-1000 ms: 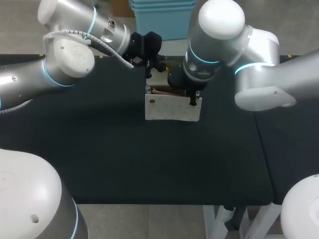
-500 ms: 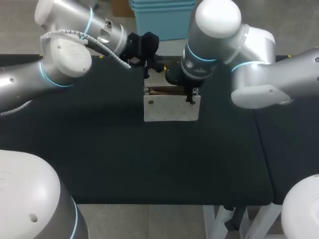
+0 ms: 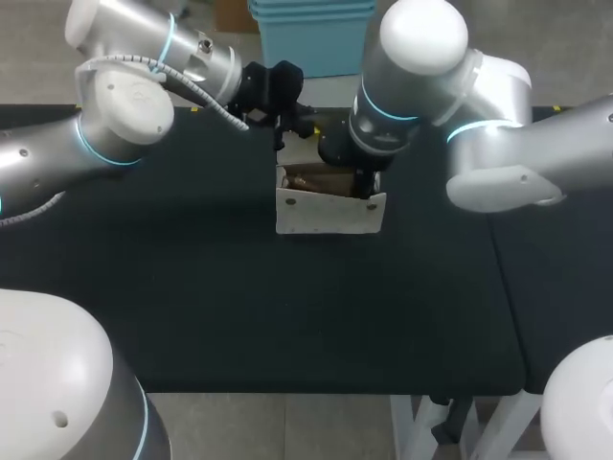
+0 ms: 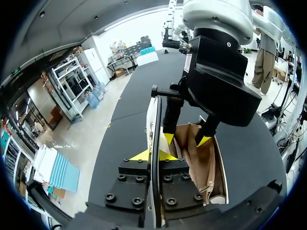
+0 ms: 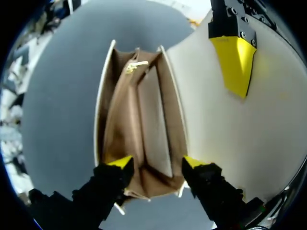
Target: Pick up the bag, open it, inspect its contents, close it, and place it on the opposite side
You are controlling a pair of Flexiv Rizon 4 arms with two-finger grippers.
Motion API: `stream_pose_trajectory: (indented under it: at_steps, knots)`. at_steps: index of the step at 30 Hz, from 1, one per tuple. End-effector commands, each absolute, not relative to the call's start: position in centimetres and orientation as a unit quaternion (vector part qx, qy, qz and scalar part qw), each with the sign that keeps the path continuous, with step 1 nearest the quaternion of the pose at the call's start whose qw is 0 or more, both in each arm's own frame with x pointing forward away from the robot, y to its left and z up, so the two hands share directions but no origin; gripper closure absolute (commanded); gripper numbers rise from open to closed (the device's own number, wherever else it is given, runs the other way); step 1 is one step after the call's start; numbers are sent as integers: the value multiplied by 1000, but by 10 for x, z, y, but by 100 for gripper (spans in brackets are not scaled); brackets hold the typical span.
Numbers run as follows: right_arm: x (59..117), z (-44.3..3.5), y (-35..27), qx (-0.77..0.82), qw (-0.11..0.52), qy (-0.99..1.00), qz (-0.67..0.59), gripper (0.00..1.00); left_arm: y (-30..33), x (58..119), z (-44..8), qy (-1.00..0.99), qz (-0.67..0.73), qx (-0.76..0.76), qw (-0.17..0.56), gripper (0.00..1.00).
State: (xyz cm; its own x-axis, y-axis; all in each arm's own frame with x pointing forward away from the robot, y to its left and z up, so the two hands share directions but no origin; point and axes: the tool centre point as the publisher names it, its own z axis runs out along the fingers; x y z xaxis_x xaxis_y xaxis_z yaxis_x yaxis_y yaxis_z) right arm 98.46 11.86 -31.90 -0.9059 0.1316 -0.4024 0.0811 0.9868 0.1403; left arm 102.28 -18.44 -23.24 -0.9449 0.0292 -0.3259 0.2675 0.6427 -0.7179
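The white bag with a soft brown inside [image 3: 326,206] stands open on the black table [image 3: 239,307]. It is in the middle, toward the far side, between the two arms. The left gripper [image 4: 156,155] is pinched tight on the bag's thin white flap [image 5: 230,124]. The right gripper [image 5: 156,163] has its fingers spread wide. Both its yellow tips dip into the bag's open top and hold nothing.

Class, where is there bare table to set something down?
Free: the wide table strip between the bag and the near edge; also left of the bag. Crowded: the bag's top, where the left end effector and right end effector meet.
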Motion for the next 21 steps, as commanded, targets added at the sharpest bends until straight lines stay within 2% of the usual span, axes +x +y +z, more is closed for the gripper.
stream_pose_trajectory:
  at_steps: [1,11,21]
  knots:
    - [985,-331,119,54,207,975,60,0,-183,1021,-230,893,-418,87,144,100]
    - [984,-332,119,52,202,976,60,0,-184,1022,-229,891,-419,94,147,100]
    - [985,-313,118,50,226,971,57,0,-185,1022,-230,893,-415,95,147,100]
